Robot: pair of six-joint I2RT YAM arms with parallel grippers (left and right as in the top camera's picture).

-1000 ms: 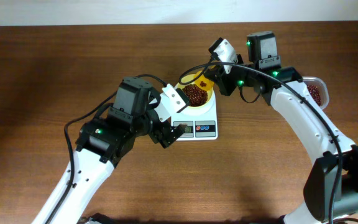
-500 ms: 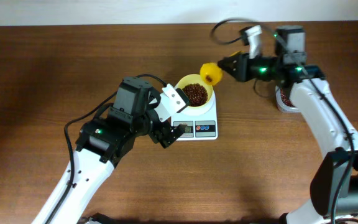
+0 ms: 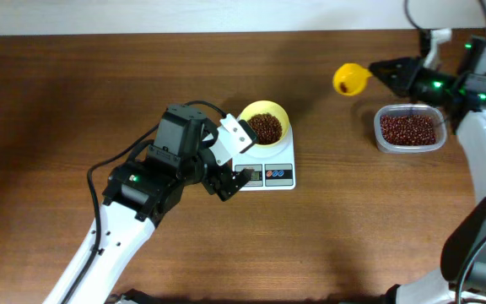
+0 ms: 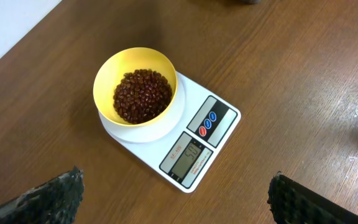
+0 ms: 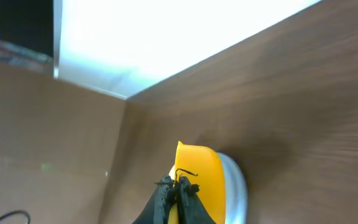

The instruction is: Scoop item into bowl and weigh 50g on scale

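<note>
The pale-yellow bowl (image 3: 280,113) stands on the white scale (image 3: 270,160) at the table's middle and holds a heap of dark reddish-brown beans (image 3: 265,127). In the left wrist view the bowl (image 4: 107,71), beans (image 4: 143,96) and scale (image 4: 225,112) show clearly; the display digits are too small to read. My left gripper (image 3: 229,181) hovers just left of the scale's front, open and empty (image 4: 176,183). My right gripper (image 3: 388,71) is shut on the handle of a small yellow scoop (image 3: 348,78), held above the table at the back right (image 5: 180,186).
A clear plastic tub (image 3: 381,135) with more beans (image 3: 408,129) stands at the right, just below and right of the scoop. The table's back edge meets a white wall (image 5: 166,37). My right arm reaches over the tub's right side.
My right gripper has carried the scoop from over the bowl to the right and back, and is still moving near the tub. The left arm, bowl and scale have not moved.
</note>
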